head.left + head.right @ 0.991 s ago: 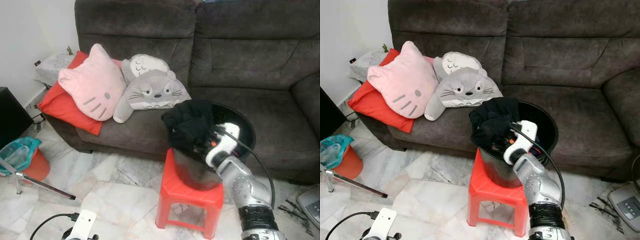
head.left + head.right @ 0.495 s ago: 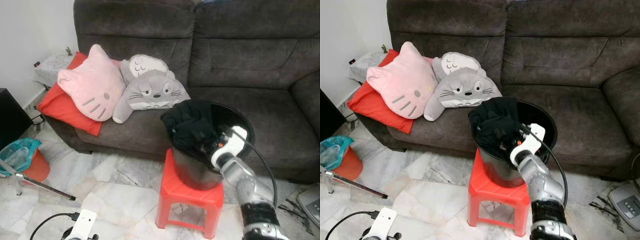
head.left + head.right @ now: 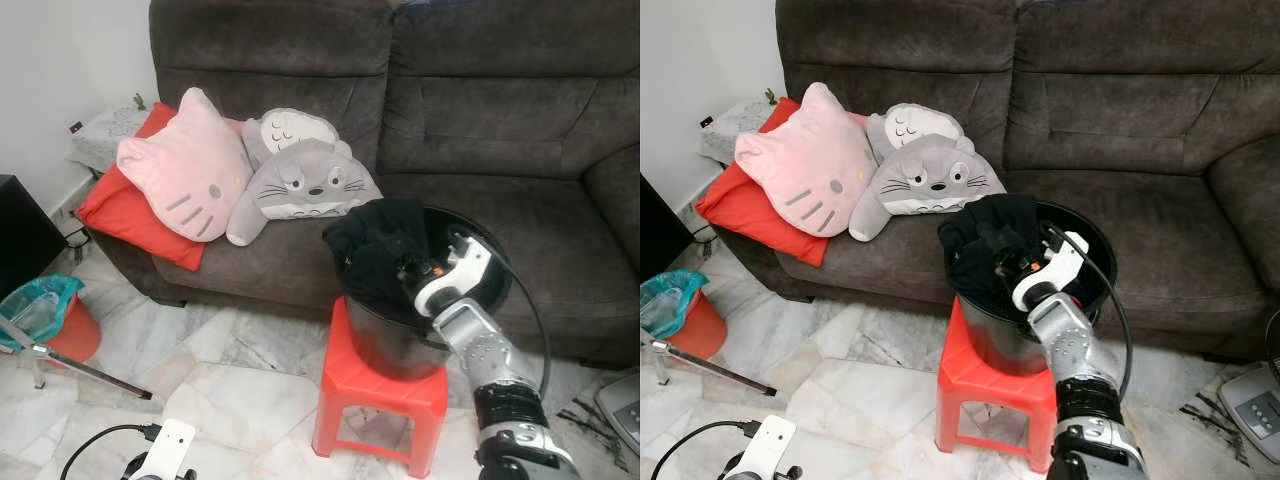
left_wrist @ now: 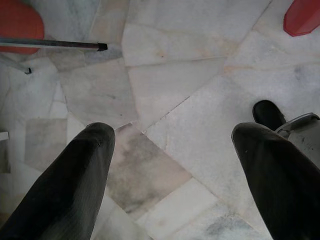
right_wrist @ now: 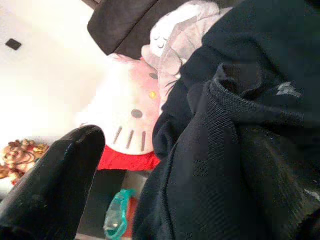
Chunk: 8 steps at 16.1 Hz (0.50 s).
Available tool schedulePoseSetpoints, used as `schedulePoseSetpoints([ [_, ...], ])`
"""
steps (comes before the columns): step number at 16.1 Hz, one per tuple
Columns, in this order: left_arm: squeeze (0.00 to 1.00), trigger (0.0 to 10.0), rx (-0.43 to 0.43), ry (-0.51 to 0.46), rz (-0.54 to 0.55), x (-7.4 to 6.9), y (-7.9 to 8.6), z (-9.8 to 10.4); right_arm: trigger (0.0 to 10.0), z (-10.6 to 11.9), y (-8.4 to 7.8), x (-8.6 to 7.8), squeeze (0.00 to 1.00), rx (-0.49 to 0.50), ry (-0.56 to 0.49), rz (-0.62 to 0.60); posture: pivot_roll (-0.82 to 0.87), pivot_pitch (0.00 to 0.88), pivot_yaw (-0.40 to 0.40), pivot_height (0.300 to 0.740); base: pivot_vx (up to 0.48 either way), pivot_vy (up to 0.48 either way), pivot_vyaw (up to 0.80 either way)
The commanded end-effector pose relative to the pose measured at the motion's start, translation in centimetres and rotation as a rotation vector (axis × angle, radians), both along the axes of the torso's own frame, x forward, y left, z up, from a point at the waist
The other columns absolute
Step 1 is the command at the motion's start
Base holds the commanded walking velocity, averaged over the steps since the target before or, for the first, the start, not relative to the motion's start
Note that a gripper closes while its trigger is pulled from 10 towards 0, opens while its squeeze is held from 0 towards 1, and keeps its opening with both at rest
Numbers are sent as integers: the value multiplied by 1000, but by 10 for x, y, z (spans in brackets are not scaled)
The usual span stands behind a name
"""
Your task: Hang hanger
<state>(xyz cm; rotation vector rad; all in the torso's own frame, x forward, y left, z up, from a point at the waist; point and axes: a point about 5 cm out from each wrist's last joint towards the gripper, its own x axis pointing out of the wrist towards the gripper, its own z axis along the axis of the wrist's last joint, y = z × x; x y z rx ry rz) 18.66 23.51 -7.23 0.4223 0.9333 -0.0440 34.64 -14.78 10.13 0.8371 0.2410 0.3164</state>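
Note:
A black garment [image 3: 385,245] is heaped over the near left rim of a black bucket [image 3: 492,262], which stands on a red plastic stool [image 3: 375,395] in front of the sofa. My right gripper [image 3: 406,268] reaches into the bucket from the near side and rests against the garment. In the right wrist view one black finger [image 5: 52,187] stands wide of the dark knitted cloth [image 5: 235,150], so the gripper is open. My left gripper [image 4: 172,165] hangs low over the marble floor, its two fingers spread wide with nothing between them.
Behind the stool runs a dark grey sofa [image 3: 480,120] with a pink cat cushion [image 3: 185,170], a grey plush cushion [image 3: 305,180] and a red cushion [image 3: 125,215]. On the left floor are a red pail [image 3: 60,325] and a metal rod [image 3: 85,372].
My right arm has moved only slightly, its gripper staying against the black garment. The left arm has not moved.

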Motion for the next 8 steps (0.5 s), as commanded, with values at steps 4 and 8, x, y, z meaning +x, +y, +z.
schedulePoseSetpoints([
  [4,0,10000,18,3,-13,0,5,1,10000,4,17,7,0,96,52,16,-157,0,93,732,0,0,0],
  [8,0,10000,21,4,-21,0,5,2,10000,8,28,8,0,74,42,68,-157,0,94,732,0,0,0],
])
